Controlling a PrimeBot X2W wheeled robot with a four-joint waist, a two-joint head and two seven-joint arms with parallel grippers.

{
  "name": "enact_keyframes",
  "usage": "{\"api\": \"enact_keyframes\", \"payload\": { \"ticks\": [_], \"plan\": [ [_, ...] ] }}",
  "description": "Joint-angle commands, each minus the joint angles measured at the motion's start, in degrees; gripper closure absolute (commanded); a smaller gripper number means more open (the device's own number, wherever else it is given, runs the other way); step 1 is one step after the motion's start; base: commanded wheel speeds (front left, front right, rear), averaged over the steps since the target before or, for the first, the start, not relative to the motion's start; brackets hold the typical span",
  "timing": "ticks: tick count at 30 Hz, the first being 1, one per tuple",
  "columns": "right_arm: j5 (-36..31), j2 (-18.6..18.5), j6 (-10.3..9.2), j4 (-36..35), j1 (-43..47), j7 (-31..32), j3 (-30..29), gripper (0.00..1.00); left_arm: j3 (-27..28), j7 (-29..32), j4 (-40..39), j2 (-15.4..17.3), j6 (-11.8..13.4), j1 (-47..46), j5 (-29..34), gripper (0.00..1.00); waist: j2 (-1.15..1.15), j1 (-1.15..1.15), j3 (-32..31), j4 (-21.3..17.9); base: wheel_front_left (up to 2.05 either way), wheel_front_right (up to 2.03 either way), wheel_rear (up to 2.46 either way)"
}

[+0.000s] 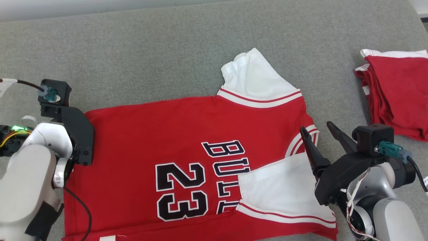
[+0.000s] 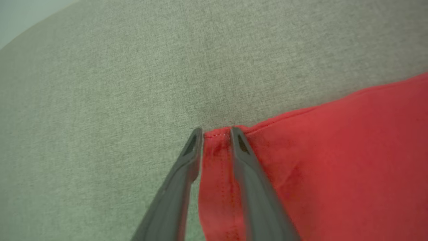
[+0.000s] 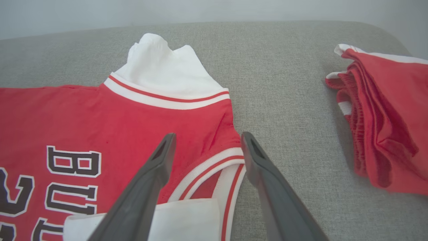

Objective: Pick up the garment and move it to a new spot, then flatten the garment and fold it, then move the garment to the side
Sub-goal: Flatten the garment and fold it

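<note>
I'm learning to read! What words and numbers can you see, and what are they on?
"23": on the red shirt, in big black digits.
"BULL": on the same shirt; any further letters hide under the red fold.
Red clothes pile: no writing shows.

One red jersey [image 1: 140, 134] lies on one grey padded surface [image 1: 167, 50]. It has two white sleeves, one far [image 1: 254, 75] and one near [image 1: 277, 184], and each has one thin red stripe in its white cuff band. The chest bears two black numerals, a 2 and a 3, and four black letters show beside them. On the robot's right sits one pile of folded red cloth [image 1: 398, 97]; how many pieces are in it cannot be told. There are two grippers, the left gripper [image 2: 215, 132] and the right gripper [image 1: 315, 126], each with two dark fingers, four in all
</note>
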Motion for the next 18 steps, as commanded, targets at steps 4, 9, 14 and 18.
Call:
{"api": "enact_keyframes", "payload": {
  "ticks": [4, 9, 14, 18],
  "plan": [
    [-0.5, -0.3, -0.15, -0.1, 0.0, 0.1, -0.6, 0.00, -0.9, 1.3, 1.8, -0.5, -0.4, 0.3, -0.5, 1.00, -0.01, 0.00, 0.3, 0.2, 0.00, 0.00, 0.00],
    [-0.8, -0.6, -0.15, -0.5, -1.2, 1.1, -0.8, 0.00, -1.1, -0.5, 1.1, -1.2, 0.4, 0.5, 0.0, 1.00, -0.01, 0.00, 0.1, 1.5, 0.00, 0.00, 0.00],
    [-2.1, -1.7, -0.15, -0.4, -5.6, 1.3, -1.2, 0.00, -1.2, -5.7, -0.3, -2.4, 2.3, 0.5, 1.2, 1.00, -0.01, 0.00, 0.5, 3.1, 0.00, 0.00, 0.00],
    [-3.3, -3.5, -0.15, 3.1, -11.5, 2.0, -1.4, 0.00, -2.4, -8.2, -0.1, -5.0, 3.4, -0.8, 2.1, 1.00, -0.01, 0.00, 1.3, 5.0, 0.00, 0.00, 0.00]
  ]
}}
